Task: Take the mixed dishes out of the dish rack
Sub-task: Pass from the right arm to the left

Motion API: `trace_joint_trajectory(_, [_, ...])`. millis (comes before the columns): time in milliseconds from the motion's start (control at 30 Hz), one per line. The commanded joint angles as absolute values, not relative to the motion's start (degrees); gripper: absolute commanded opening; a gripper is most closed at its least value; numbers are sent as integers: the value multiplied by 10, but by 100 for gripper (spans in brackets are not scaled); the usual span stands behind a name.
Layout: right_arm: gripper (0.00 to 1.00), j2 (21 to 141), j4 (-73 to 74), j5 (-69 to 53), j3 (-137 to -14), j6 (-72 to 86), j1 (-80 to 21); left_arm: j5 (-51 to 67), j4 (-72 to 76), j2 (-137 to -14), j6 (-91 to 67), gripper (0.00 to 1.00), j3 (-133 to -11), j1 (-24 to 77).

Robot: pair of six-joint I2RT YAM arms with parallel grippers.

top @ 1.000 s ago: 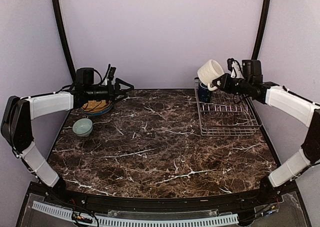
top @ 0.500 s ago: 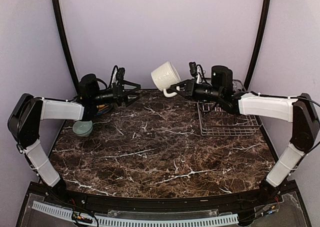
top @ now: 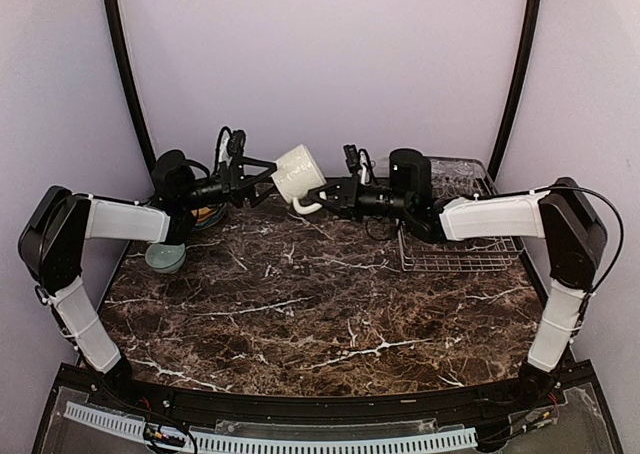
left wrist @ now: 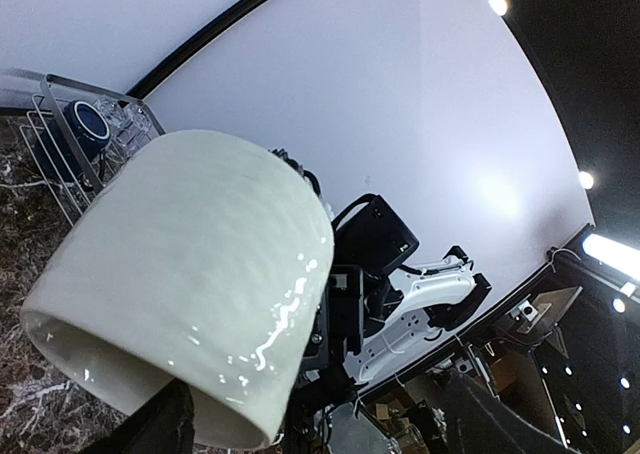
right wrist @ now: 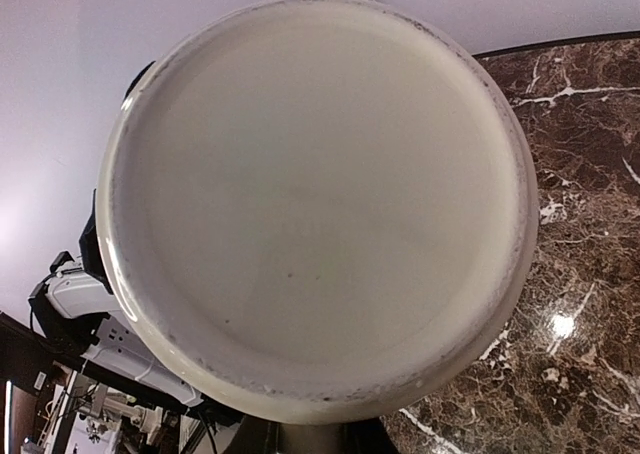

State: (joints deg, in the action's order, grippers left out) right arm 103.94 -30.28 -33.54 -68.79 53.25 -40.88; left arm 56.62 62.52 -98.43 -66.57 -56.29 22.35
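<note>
My right fingers (top: 325, 192) are pinched on the handle of the cream mug (top: 295, 171), holding it in the air over the back of the tabletop (top: 320, 314), left of the dish rack (top: 455, 249). My left fingers (top: 255, 165) stand wide apart at its open end; I cannot tell whether they touch it.

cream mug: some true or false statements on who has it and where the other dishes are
1. The cream ceramic mug is held in the air by the right gripper, at its handle. True.
2. The left gripper is clamped shut on the mug. False: its jaws stand open, close to the mug.
3. The silver wire dish rack sits on the left side of the table. False: it is on the right side.
4. The small pale greenish bowl stands on the dark marble tabletop, outside the rack. True.
5. The dark navy mug lies beside the bowl. False: it is in the rack.
</note>
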Motion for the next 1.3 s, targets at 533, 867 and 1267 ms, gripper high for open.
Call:
trace_joint_trajectory(533, [0, 1113, -510, -331, -716, 573, -444, 580, 696, -981, -697, 13, -556, 222])
trace_joint_trajectory(867, [66, 1058, -401, -282, -670, 512, -434, 569, 649, -969, -661, 1, -554, 217])
trace_joint_trajectory(1267, [89, 968, -209, -184, -630, 390, -412, 291, -105, -951, -254, 1, -720, 203])
